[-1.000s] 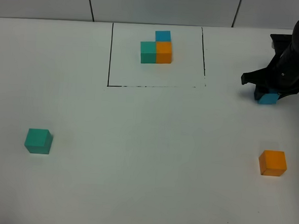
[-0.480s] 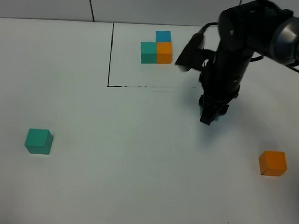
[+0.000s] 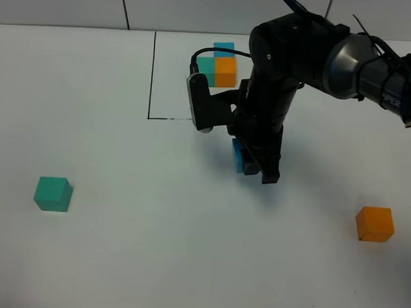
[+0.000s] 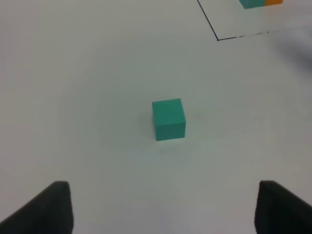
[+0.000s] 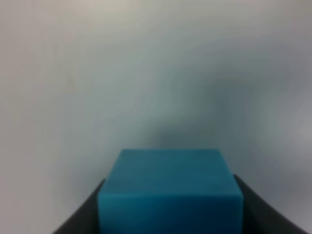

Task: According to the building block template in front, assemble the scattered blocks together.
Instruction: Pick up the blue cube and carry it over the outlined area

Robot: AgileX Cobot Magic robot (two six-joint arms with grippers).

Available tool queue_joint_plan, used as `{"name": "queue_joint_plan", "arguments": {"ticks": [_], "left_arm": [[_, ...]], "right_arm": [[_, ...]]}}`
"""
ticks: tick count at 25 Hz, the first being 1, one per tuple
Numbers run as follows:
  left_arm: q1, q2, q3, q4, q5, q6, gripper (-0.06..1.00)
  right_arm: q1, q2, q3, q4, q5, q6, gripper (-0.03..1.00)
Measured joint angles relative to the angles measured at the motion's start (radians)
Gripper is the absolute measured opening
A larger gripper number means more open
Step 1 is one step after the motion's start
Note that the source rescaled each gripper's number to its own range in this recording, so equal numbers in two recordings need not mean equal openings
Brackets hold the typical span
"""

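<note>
Three loose cubes make up the job, and the blue cube (image 3: pixel 239 156) is the one in hand: the right pincer (image 3: pixel 257 170) is clamped shut on it near the middle of the counter (image 3: pixel 150 262), at about 6 o'clock from the template (image 3: pixel 218 65). The teal cube (image 3: pixel 53 193) sits far out at 8 o'clock and the orange cube (image 3: pixel 375 224) at 4 o'clock, both well apart from everything else. The left pincer (image 4: pixel 165 209) hangs wide open and empty, with the teal cube lying ahead of it.

To my eye this step is setting the blue cube down as the first piece of the copy. In the template, blue lies at 12 o'clock of orange, with teal at orange's 9 o'clock. So the blue cube should land flat, square to the black outline (image 3: pixel 152 74) and outside it, with bare counter left at its 6 o'clock for the other two. It should go fully down before the grip is let go, or it may tip or turn.

From where I stand, the arm (image 3: pixel 295 55) covers part of the template's teal piece and the outline's 3 o'clock side. The blue cube hangs clear above the counter. The right wrist view is blurred, showing only the cube's face between dark finger edges.
</note>
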Motion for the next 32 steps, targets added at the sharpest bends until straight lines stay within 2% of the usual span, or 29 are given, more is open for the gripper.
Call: {"name": "queue_joint_plan", "arguments": {"ticks": [7,13,18,32], "left_arm": [[0.0,0.0,0.0,0.0,0.0,0.0,0.87],[0.0,0.0,0.0,0.0,0.0,0.0,0.87],[0.0,0.0,0.0,0.0,0.0,0.0,0.87],[0.0,0.0,0.0,0.0,0.0,0.0,0.87]], "right_arm": [[0.007,0.154,-0.195,0.028,0.071,0.051,0.01],[0.007,0.229,-0.282,0.07,0.08,0.089,0.01],[0.007,0.246,-0.293,0.083,0.045,0.106,0.01],[0.007,0.273,-0.293,0.069,0.044,0.126,0.01]]}}
